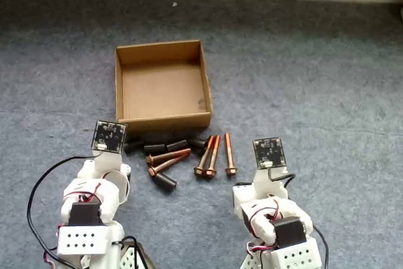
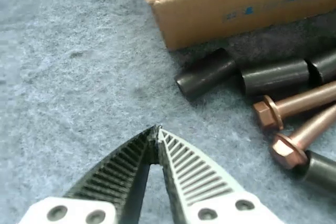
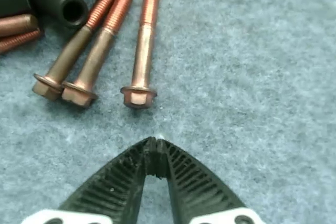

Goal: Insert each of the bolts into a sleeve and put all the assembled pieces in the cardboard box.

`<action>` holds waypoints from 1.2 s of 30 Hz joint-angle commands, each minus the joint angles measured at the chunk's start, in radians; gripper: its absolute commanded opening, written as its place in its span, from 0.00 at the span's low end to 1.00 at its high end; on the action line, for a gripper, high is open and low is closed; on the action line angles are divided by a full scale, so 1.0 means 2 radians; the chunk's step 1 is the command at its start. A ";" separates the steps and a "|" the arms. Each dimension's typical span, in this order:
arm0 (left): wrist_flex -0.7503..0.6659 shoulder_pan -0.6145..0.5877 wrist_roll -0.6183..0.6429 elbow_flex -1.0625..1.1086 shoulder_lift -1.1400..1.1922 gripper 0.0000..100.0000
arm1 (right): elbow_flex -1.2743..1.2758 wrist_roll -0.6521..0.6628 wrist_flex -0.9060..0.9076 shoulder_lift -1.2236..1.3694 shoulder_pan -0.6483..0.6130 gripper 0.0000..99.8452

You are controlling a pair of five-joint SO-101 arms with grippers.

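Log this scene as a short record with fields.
box: cardboard box, open, nothing inside
bolts: five copper bolts loose on the grey mat, none seen in a sleeve
sleeves: dark sleeves lying in front of the box
left gripper: shut, holds nothing, near the sleeves
right gripper: shut, holds nothing, near three bolt heads
progress: no piece assembled yet

Grey felt table (image 1: pixel 302 61): cardboard box (image 1: pixel 165 120), five copper bolts (image 1: pixel 228 152), black sleeves (image 1: pixel 154 148) just beside box.
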 commanded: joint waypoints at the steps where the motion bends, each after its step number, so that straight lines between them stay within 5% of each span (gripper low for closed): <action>1: 0.000 -0.061 -0.003 -0.033 -0.003 0.01 | -0.023 0.005 0.007 -0.008 0.012 0.01; 5: -0.008 -0.096 -0.003 -0.037 -0.003 0.01 | -0.069 0.005 0.003 -0.008 0.012 0.02; 11: -0.027 -0.109 -0.003 -0.032 -0.003 0.01 | -0.076 0.006 -0.040 -0.007 0.047 0.20; 16: -0.028 -0.109 -0.004 -0.020 -0.003 0.01 | -0.076 0.108 -0.111 -0.007 0.088 0.36; 24: -0.028 -0.109 -0.004 -0.018 -0.003 0.01 | -0.181 0.107 -0.072 0.049 0.046 0.24; 36: -0.028 -0.109 -0.004 -0.020 -0.003 0.01 | -0.456 0.180 -0.043 0.550 -0.112 0.24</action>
